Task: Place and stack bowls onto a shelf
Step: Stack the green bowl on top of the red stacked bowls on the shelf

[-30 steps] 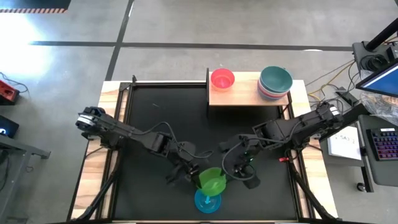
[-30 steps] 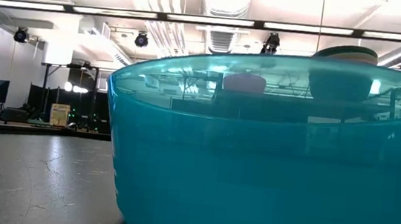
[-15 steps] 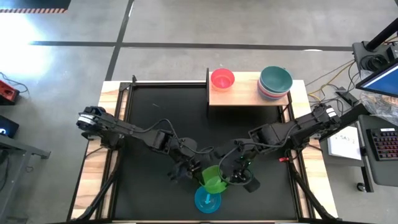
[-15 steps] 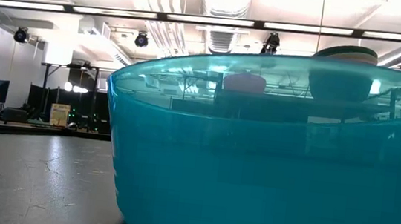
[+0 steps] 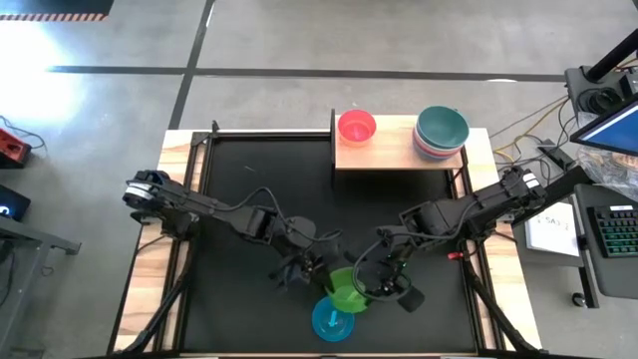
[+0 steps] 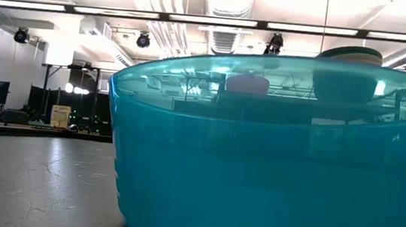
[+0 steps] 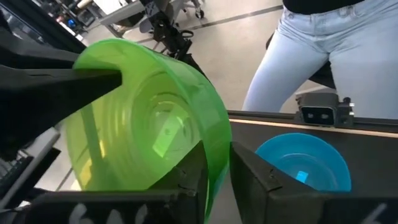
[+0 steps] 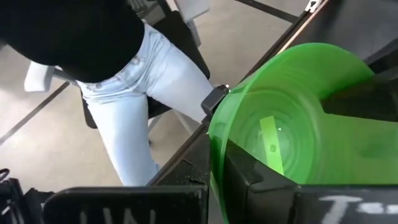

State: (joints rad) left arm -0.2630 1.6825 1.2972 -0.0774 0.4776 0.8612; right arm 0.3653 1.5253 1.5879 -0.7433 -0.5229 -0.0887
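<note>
Cyan bowl (image 5: 332,321) nearest, on black tabletop (image 5: 249,189) at near edge, fills low view. Just beyond it, green bowl (image 5: 347,289) tilted on edge between my two pincers. My right gripper (image 8: 216,163) clamped tight on its rim. My left gripper (image 7: 216,174) straddles opposite rim, jaws narrow, rim between fingers. Person in jeans (image 7: 323,50) sits past near table edge. Far side: wood shelf (image 5: 389,152) carries magenta bowl (image 5: 357,127) at left, teal bowl (image 5: 442,128) topping stack at right.
</note>
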